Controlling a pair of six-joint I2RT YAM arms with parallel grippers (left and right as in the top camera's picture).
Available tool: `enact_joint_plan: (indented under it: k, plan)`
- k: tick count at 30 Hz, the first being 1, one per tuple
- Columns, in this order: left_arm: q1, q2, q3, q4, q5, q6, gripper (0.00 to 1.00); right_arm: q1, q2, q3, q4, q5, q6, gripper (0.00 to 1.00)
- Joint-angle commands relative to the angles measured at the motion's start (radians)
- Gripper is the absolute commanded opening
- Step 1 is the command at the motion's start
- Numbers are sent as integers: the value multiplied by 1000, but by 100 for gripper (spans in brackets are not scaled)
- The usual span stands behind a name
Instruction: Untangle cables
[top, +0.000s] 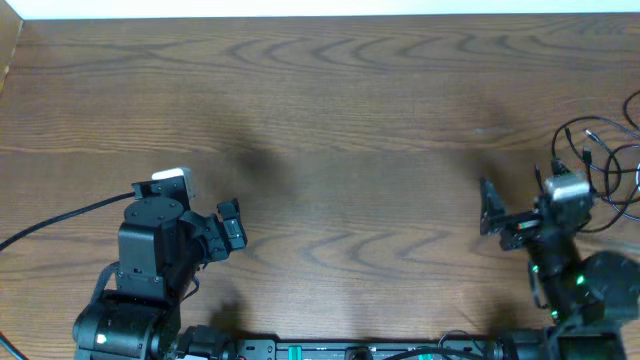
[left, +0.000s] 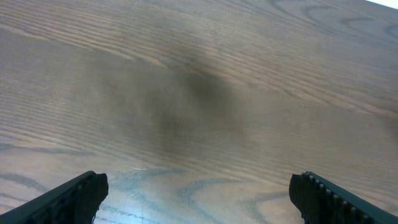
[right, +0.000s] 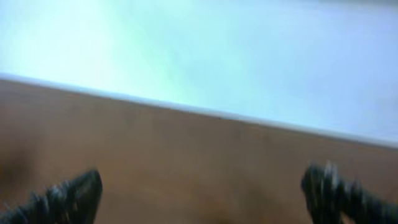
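The cables (top: 603, 165) are thin black cords lying in loose, overlapping loops at the far right edge of the wooden table, partly cut off by the frame. My right gripper (top: 497, 214) is open and empty, to the left of the cables and pointing away from them. In the blurred right wrist view its fingers (right: 202, 199) are spread over bare wood, with no cable between them. My left gripper (top: 232, 224) is open and empty at the lower left, far from the cables. In the left wrist view its fingers (left: 199, 199) are spread over bare wood.
A thick black cable (top: 60, 220) of the left arm runs off the left edge of the table. The table's far edge (top: 320, 16) meets a white surface. The arm bases stand along the near edge.
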Motion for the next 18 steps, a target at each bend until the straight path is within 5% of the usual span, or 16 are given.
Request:
enact_joint_plan:
  k: [1, 7, 12, 18]
  plan:
    - [2, 0, -3, 1, -13, 17, 99, 37, -121, -156, 174, 8, -5, 99]
    - [2, 0, -3, 1, -13, 17, 99, 31, -370, -405, 349, 12, -5, 99]
    - [2, 0, -3, 1, -13, 17, 99, 29, -368, -504, 499, 60, -6, 99]
    - [2, 0, -3, 1, -13, 17, 99, 21, -369, -510, 454, 87, -77, 99]
